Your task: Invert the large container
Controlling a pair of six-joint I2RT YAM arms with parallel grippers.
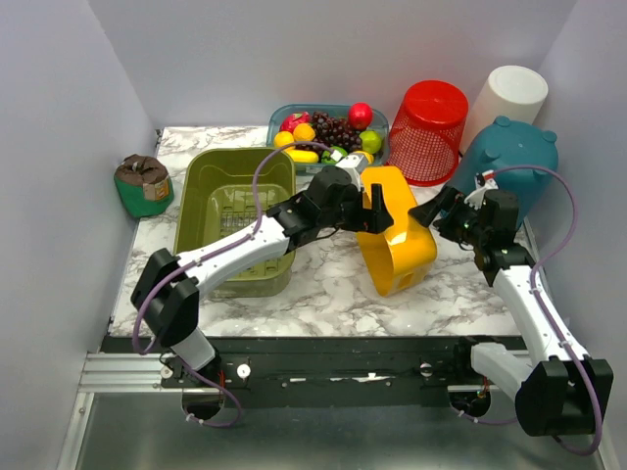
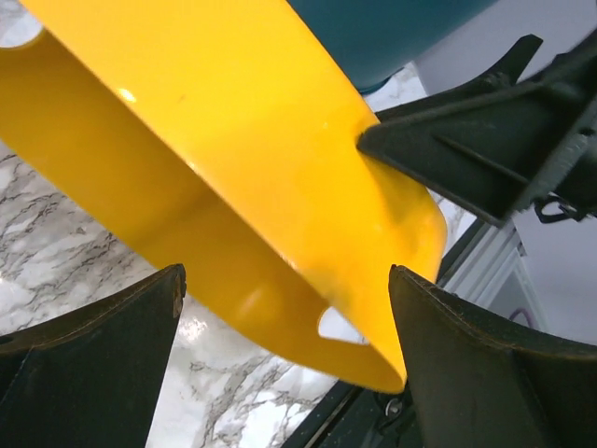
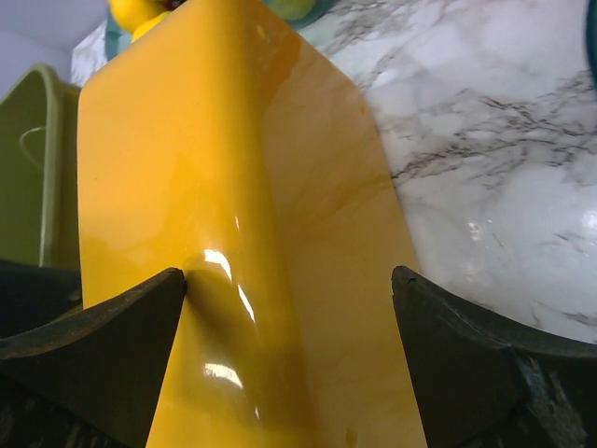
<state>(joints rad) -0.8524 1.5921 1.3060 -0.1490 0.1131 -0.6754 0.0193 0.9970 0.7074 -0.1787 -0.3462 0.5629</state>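
The large container (image 1: 397,235) is a glossy yellow tub lying tilted on its side in the middle of the marble table. My left gripper (image 1: 374,210) is at its upper left end. In the left wrist view this gripper (image 2: 287,308) is open, and the yellow rim (image 2: 373,345) with its handle hole runs between the fingers. My right gripper (image 1: 432,211) is close against the tub's right side. In the right wrist view it (image 3: 289,308) is open too, with the yellow wall (image 3: 233,233) filling the gap between the fingers.
An olive green bin (image 1: 235,211) stands left of the tub. At the back are a tray of fruit (image 1: 328,132), a red mesh basket (image 1: 431,127), a white cylinder (image 1: 509,98) and a teal container (image 1: 505,162). A small green pouch (image 1: 144,184) sits far left.
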